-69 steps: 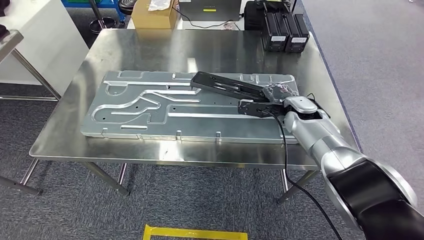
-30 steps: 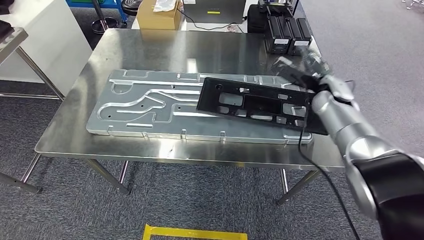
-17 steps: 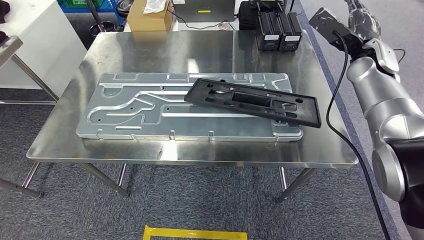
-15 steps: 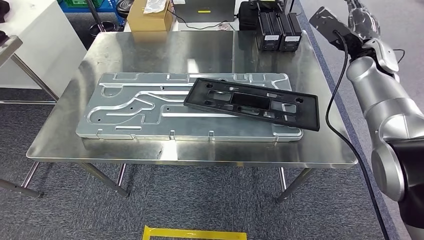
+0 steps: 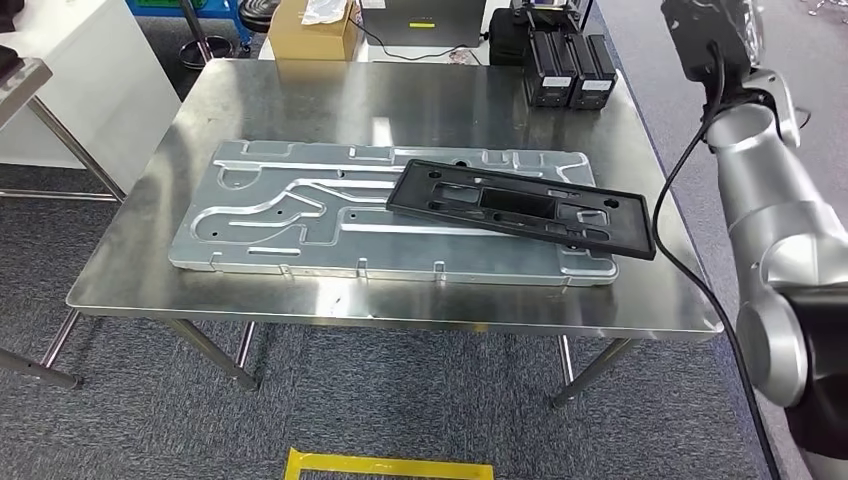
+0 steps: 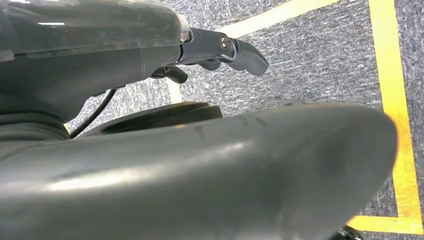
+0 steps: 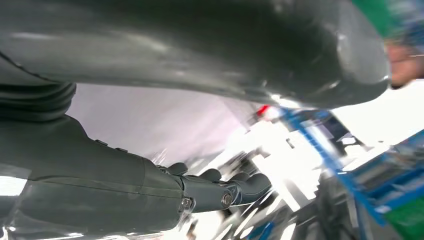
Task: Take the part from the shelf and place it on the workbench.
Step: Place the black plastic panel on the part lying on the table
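— Placement first: where does the long flat black plastic frame with cut-outs lie?

— Flat on the big grey machined aluminium plate, which rests on the steel surface. It sits toward the plate's right end, with its far right corner jutting just past the plate's edge. No hand touches it.

— Why there, you think?

— The plate gives broad, level support, so I judge this to be the intended resting spot and the task essentially done.

— Its long axis?

— Roughly left to right across the surface, slightly skewed: the left end points a little away from the robot, the right end comes nearer.

— And the hands?

— The right hand is lifted high off to the right, fingers open and extended, holding nothing. The left hand hangs over carpet with yellow tape, fingers open and extended, holding nothing.
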{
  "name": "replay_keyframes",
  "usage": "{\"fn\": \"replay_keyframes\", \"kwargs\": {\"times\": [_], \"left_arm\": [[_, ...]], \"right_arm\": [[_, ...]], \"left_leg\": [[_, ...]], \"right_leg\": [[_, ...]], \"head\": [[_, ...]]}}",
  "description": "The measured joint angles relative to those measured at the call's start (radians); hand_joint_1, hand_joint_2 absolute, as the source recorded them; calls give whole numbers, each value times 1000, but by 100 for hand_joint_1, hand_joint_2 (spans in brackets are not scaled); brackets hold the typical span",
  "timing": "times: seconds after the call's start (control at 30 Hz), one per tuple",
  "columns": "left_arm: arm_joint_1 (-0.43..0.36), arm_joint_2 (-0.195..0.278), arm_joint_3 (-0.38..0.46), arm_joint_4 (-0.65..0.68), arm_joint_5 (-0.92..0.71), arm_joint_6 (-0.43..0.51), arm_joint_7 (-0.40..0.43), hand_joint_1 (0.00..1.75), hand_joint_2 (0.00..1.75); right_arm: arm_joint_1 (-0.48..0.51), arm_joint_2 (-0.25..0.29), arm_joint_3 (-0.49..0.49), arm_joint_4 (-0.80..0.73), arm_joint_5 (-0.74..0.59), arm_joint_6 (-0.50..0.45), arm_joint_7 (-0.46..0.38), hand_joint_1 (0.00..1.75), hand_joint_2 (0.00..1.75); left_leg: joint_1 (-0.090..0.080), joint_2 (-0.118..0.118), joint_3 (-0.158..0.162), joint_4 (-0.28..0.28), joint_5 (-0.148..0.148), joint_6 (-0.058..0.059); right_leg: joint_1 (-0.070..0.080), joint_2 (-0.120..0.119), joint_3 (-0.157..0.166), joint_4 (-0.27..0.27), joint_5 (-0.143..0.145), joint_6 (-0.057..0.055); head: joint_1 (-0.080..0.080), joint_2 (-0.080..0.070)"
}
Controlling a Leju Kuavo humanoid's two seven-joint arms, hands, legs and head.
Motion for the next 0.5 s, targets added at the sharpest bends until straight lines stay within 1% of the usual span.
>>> {"fn": "replay_keyframes", "kwargs": {"times": [0.03,0.07,0.1,0.13,0.17,0.2,0.23,0.27,0.3,0.37,0.4,0.43,0.47,0.5], "left_arm": [[-1,0,2,0,7,5,2,0,0],[-2,-1,6,0,14,11,4,0,0],[-3,-1,11,0,22,18,5,0,0],[-4,-2,17,0,31,25,6,0,0],[-4,-3,23,0,39,30,6,0,0],[-4,-3,29,0,46,33,6,0,0],[-4,-3,34,0,52,35,6,0,0],[-4,-3,40,0,58,36,6,0,0],[-5,-3,45,0,64,38,7,0,0],[-4,-2,57,0,77,44,9,0,0],[-4,-2,62,0,83,47,11,0,0],[-5,-1,68,0,88,49,12,0,0],[-5,0,73,0,93,51,12,0,0],[-5,2,79,0,97,54,10,0,0]], "right_arm": [[39,1,-10,-51,-52,13,-11,0,0],[88,2,-17,-111,-105,21,-17,0,0],[149,3,-22,-180,-155,24,-21,0,0],[225,3,-25,-260,-201,19,-28,0,0],[310,6,-27,-343,-236,5,-38,0,0],[402,9,-28,-425,-256,-15,-51,0,0],[494,16,-29,-507,-264,-41,-66,0,0],[582,25,-29,-584,-261,-71,-80,0,0],[664,36,-27,-652,-256,-100,-91,0,0],[796,61,-20,-763,-247,-150,-103,0,0],[846,74,-15,-801,-244,-167,-104,0,0],[895,87,-10,-843,-240,-180,-104,0,0],[946,101,-6,-883,-237,-189,-104,0,0],[998,116,-2,-921,-234,-193,-103,0,0]], "left_leg": [[1,-1,-1,6,-5,-5],[1,-2,-2,14,-10,-10],[0,-4,-4,19,-14,-15],[0,-6,-5,22,-17,-20],[1,-7,-4,23,-18,-25],[2,-9,-4,22,-20,-29],[3,-9,-5,28,-28,-35],[4,-8,-12,48,-46,-40],[5,-7,-28,87,-74,-46],[6,-4,-78,210,-145,-55],[6,-4,-100,264,-169,-58],[6,-4,-109,290,-175,-58],[6,-4,-100,277,-161,-55],[5,-5,-71,226,-131,-50]], "right_leg": [[-2,0,35,-66,25,1],[-1,0,64,-122,42,-2],[0,0,82,-156,47,-8],[4,1,88,-167,42,-15],[8,0,90,-170,42,-22],[8,-1,92,-170,41,-29],[8,-4,93,-172,41,-35],[6,-7,94,-173,42,-41],[5,-10,95,-174,42,-46],[5,-12,93,-173,42,-51],[5,-13,91,-172,43,-52],[6,-12,90,-171,43,-53],[7,-13,89,-171,43,-54],[9,-13,89,-171,43,-54]], "head": [[0,0],[0,0],[-1,0],[-1,0],[-2,0],[-2,0],[-2,0],[-3,0],[-3,0],[-4,0],[-4,0],[-4,0],[-4,0],[-4,0]]}}
